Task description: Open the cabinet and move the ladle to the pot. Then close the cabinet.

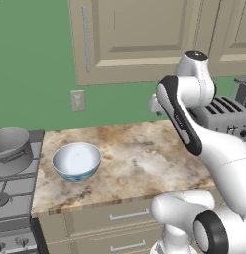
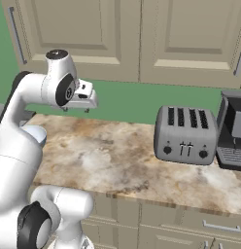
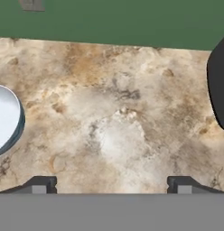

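Cabinet [image 1: 140,39], one, stands closed on the far wall, its vertical bar handle [image 1: 86,39] at the left. One pot [image 1: 12,149] sits on the stove at far left; one bowl [image 1: 76,160] lies right of it on the counter [image 1: 145,158]. One toaster [image 2: 185,135] stands right. Gripper [image 3: 112,184] hovers above bare counter, fingers apart, empty.
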You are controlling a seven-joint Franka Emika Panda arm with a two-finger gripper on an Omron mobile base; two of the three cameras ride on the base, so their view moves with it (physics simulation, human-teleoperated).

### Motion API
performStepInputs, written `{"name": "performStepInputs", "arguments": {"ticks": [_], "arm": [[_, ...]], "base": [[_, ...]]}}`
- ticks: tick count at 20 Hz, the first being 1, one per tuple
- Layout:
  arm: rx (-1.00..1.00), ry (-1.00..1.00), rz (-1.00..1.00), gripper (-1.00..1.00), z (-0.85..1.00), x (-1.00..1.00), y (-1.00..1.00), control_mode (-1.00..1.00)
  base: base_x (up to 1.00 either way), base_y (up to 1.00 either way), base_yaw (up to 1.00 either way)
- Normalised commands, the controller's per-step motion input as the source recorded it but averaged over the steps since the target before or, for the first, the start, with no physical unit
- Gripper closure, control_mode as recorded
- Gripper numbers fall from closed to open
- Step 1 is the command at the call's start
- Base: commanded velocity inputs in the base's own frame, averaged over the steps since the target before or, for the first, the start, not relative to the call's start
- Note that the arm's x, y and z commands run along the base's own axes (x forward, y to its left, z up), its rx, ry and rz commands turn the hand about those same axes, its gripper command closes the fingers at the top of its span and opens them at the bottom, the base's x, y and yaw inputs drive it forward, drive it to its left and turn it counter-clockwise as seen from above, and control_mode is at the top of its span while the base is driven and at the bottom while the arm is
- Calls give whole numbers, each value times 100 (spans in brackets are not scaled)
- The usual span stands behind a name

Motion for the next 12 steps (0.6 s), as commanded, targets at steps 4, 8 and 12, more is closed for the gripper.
{"name": "performStepInputs", "arguments": {"ticks": [4,8,12], "arm": [[0,-19,0,-100,23,-13,29,-100],[0,-18,0,-100,21,-17,30,-100],[0,-15,0,-100,23,-23,32,-100]], "base": [[0,0,0],[0,0,0],[0,0,0]]}}
